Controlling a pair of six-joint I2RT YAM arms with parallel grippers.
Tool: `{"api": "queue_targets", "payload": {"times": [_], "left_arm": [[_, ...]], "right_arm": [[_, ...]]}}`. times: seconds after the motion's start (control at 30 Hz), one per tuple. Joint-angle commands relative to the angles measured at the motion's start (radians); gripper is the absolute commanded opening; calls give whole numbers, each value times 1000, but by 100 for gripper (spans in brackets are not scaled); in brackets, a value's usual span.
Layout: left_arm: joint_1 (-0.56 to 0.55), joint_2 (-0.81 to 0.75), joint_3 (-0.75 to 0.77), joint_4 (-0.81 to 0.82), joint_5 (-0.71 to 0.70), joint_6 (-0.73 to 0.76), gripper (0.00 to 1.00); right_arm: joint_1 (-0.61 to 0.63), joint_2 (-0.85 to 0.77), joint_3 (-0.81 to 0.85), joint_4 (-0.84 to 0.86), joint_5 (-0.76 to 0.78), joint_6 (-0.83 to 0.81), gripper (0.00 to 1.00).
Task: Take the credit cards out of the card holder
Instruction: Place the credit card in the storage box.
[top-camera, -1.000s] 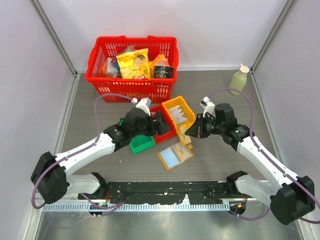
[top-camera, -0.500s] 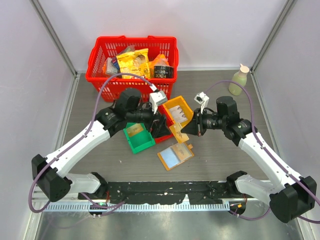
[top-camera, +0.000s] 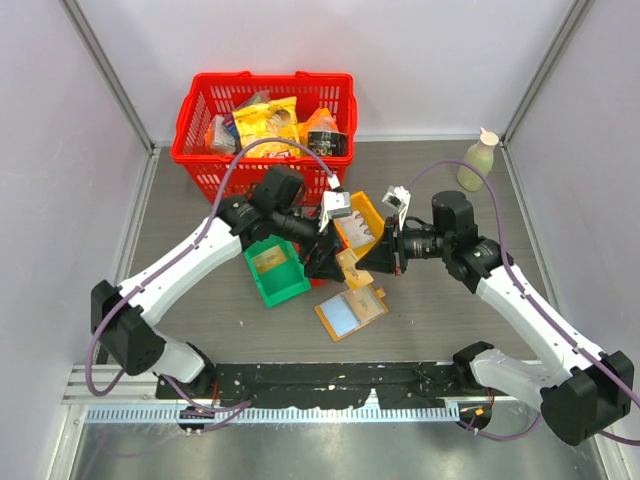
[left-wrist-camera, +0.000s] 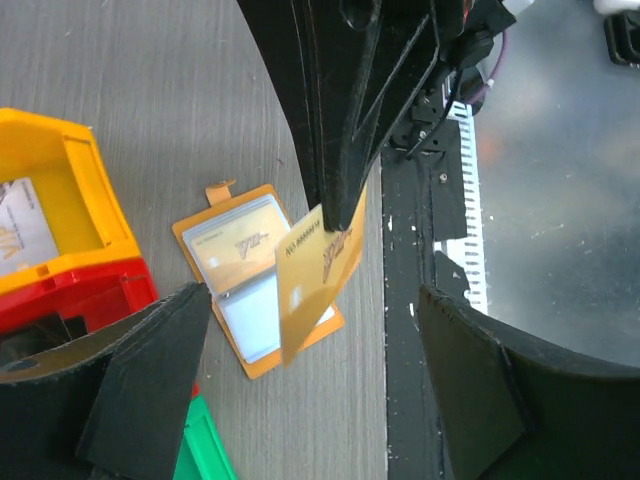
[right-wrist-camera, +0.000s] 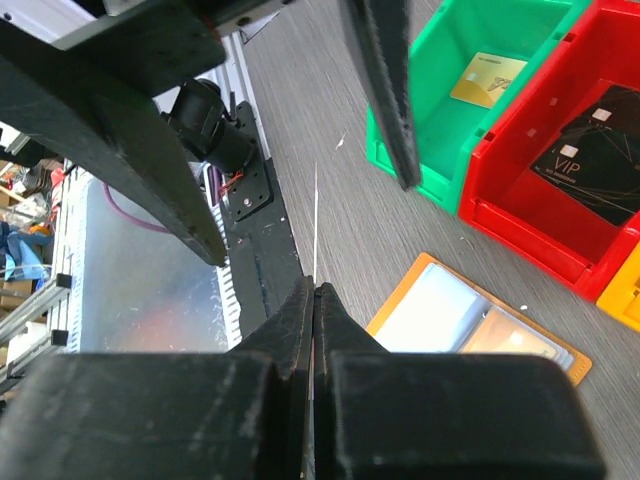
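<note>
Three cards lie in the small green plastic bin (right-wrist-camera: 430, 150), the red bin (right-wrist-camera: 530, 210) and the yellow bin (left-wrist-camera: 95, 190) beside the end effectors. We find the right end effector (right-wrist-camera: 313, 300) pressed together, pinching a thin gold rectangular card (left-wrist-camera: 315, 270). The left end effector (top-camera: 323, 260) stands spread, facing it. Below them the flat tan-orange card holder (left-wrist-camera: 255, 335) lies open on the grey surface (left-wrist-camera: 150, 80), with one sleeved gold card (left-wrist-camera: 232, 243) left. We judge the task unfinished.

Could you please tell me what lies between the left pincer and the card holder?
In the left wrist view, a gold credit card, clamped by the right pincer, hangs between the open left pincer and the card holder.
</note>
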Motion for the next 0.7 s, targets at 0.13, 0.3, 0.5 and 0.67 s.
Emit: {"api": "queue_targets", "payload": {"times": [0.13,0.3,0.5,0.67], "left_arm": [[-1,89,107,-141,140,58,33],[5,60,66,-122,89,31,0],[67,-93,-141,136,-180,-307,0],[90,-326,-419,368,-608,-656,0]], "right_arm": [[22,-9,27,71,-46,-32,1],[22,-18,14,75,-3,-35,14],[20,-67,-3,58,172,-12,58],[24,-123,-60,111,325,83,80]]}}
